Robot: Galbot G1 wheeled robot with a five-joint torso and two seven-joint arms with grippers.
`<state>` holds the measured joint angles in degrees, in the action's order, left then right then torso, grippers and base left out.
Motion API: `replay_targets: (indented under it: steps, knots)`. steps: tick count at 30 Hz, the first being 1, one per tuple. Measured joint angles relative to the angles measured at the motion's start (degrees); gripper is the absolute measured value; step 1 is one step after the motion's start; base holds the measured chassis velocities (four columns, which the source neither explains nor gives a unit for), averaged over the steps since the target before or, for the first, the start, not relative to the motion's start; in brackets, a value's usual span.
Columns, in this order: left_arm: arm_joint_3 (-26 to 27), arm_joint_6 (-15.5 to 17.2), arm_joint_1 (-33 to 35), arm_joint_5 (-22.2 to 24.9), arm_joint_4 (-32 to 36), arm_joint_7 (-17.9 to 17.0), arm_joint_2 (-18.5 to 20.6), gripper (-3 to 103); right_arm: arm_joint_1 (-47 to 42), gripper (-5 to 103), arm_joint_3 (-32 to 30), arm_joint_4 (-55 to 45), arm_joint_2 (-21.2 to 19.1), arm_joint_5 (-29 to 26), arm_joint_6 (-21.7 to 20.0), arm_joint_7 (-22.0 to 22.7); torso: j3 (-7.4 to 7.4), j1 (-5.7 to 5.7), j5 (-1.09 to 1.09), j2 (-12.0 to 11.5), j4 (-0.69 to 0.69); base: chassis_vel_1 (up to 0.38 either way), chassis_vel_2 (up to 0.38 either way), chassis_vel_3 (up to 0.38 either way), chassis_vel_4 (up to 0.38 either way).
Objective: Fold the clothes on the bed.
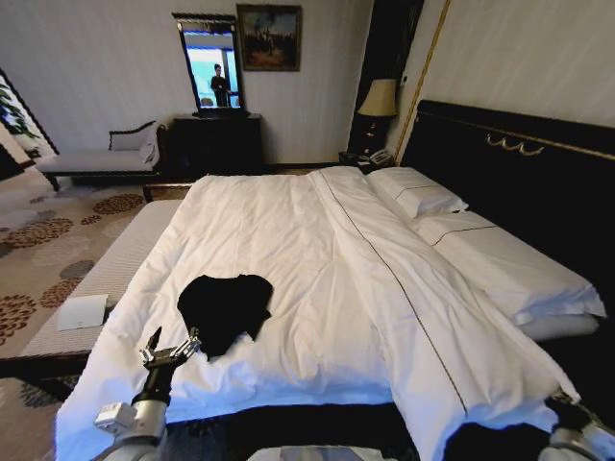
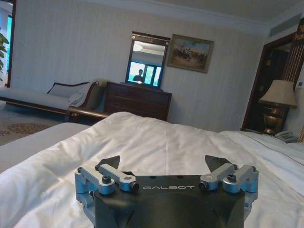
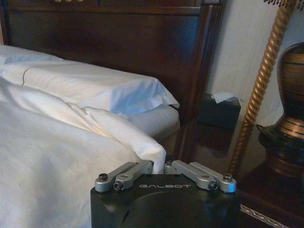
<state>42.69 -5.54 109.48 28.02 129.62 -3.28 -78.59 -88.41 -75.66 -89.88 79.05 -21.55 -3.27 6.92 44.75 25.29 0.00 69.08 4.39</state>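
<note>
Black T-shirt [image 1: 225, 309] lies crumpled on the white duvet [image 1: 288, 250] of the bed [image 1: 500, 163], toward the foot end on the robot's left side, well apart from the pillows [image 1: 423, 197] up by the dark headboard; its outline is irregular, w/ a lobe trailing toward the near edge, not laid flat. Left gripper [image 1: 171, 347] hovers just beside the shirt's near-left edge, close to the trailing lobe but apart from it as far as the head view shows; fingers spread wide, nothing between them. Left wrist view confirms: left gripper [image 2: 164, 165] w/ both dark fingertips [image 2: 110, 161] standing wide apart above white bedding, empty, looking across the duvet toward a dresser [image 2: 137, 99], mirror [image 2: 147, 59] and chaise [image 2: 47, 97] at the far wall. Right arm sits low at the robot's right, by the bed's near-right corner; right gripper [image 3: 159, 166] has its linkages folded in and the fingers seem to meet at the centre, prob. closed on the duvet corner, though the tips themselves are hard to make out against the fold of sheet. It's near a nightstand w/ a lamp base [image 3: 289, 123] and tissue box [image 3: 219, 111]
</note>
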Motion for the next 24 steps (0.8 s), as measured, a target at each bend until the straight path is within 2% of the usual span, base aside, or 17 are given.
replay_targets:
  steps: [3, 21, 22, 23, 24]
  knots:
    - [0.08, 0.00, 0.33, -0.03, 0.12, -0.01, -0.10, 100, -0.73, 1, 0.13, -0.06, 0.77, 0.83, -1.75, 1.00, 0.00, 0.00, 0.01, 0.00, -0.01, 0.000, 0.000, 0.000, 0.000]
    - [0.09, -0.04, 0.43, -0.18, 0.36, -0.02, -0.16, 100, -0.67, 1, -0.38, 1.24, 0.52, 0.58, -3.57, 2.62, 0.01, 0.00, 0.00, 0.00, 0.02, 0.000, 0.000, 0.000, 0.000]
    - [0.11, -0.04, 0.43, -0.18, 0.33, -0.03, -0.18, 100, -0.75, -1, -0.50, 1.12, 0.64, 0.42, -3.52, 2.83, 0.01, 0.00, -0.02, 0.01, 0.07, 0.000, 0.000, 0.000, 0.000]
    - [0.15, -0.04, 0.43, -0.17, 0.30, -0.04, -0.20, 100, -0.90, 4, -0.78, 1.14, 0.73, 0.36, -3.51, 3.15, 0.02, -0.01, -0.05, 0.01, 0.26, 0.000, 0.000, 0.000, 0.000]
    - [0.15, -0.04, 0.43, -0.17, 0.30, -0.04, -0.20, 100, -0.90, 4, -0.78, 1.14, 0.73, 0.36, -3.51, 3.15, 0.02, -0.01, -0.05, 0.01, 0.26, 0.000, 0.000, 0.000, 0.000]
